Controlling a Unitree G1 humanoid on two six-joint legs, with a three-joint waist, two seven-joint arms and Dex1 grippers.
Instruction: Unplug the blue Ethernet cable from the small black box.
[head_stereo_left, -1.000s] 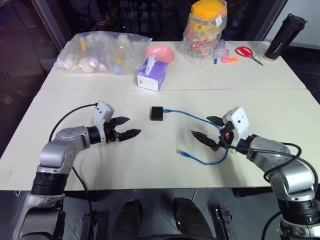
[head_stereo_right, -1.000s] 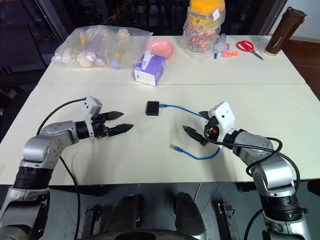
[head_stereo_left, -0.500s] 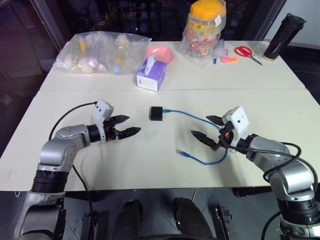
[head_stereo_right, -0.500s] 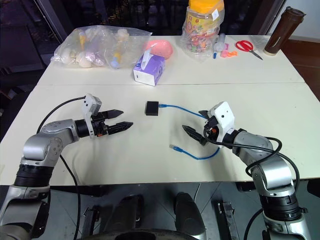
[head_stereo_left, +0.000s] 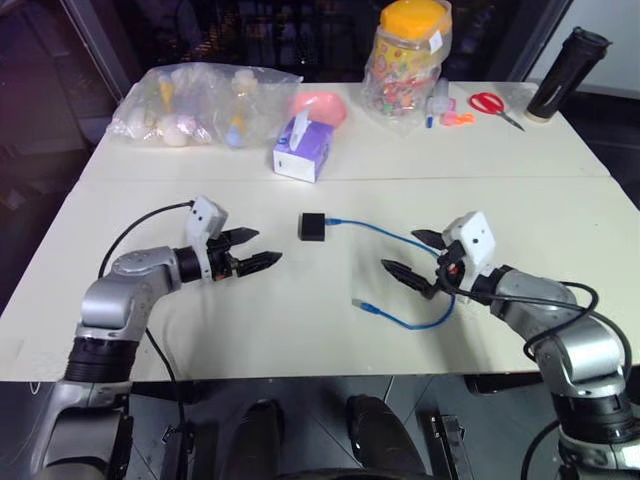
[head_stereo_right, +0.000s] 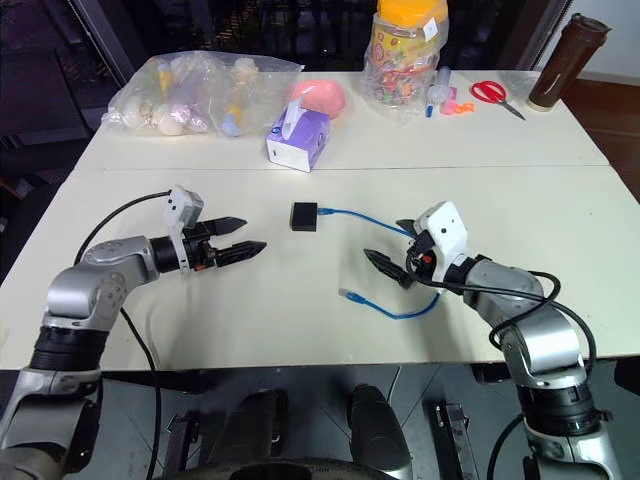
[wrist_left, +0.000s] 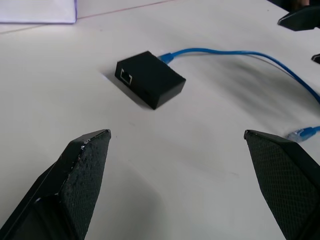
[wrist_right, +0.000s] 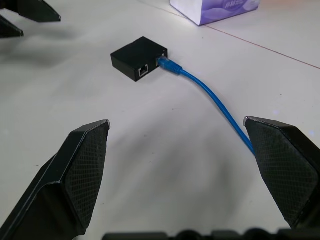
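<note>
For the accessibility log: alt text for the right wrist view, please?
A small black box sits on a white table with a blue cable plugged into its side, the cord running back toward the camera. The right gripper is open and aimed at it, holding nothing.

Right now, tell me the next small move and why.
Probably bring the open left gripper forward to pin the small black box. The blue Ethernet cable is still plugged in, both grippers are short of it, and the open right gripper can then pull the plug.
</note>
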